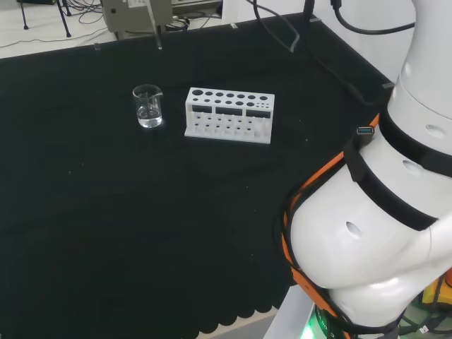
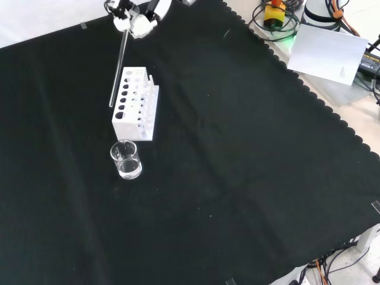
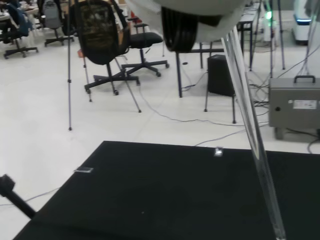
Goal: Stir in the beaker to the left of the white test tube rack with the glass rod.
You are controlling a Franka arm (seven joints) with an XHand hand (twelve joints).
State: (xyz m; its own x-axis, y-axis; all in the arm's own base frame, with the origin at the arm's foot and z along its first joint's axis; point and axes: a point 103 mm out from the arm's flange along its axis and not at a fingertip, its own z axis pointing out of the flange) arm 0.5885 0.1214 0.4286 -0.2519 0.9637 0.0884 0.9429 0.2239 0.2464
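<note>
Black cloth covers the bench, its scalloped edge nearest in the head view. On it stands the white rack, rows of round holes in its top, and no tubes can be made out in them. Just in front of the rack in the front view, and to its left in the head view, is the clear beaker; a little liquid seems to sit in its bottom, though that is hard to tell. At the front view's top edge the hand, partly cut off, has its fingers curled round the rod, which hangs slanting above the rack's far end, well short of the beaker. No legible writing.
</note>
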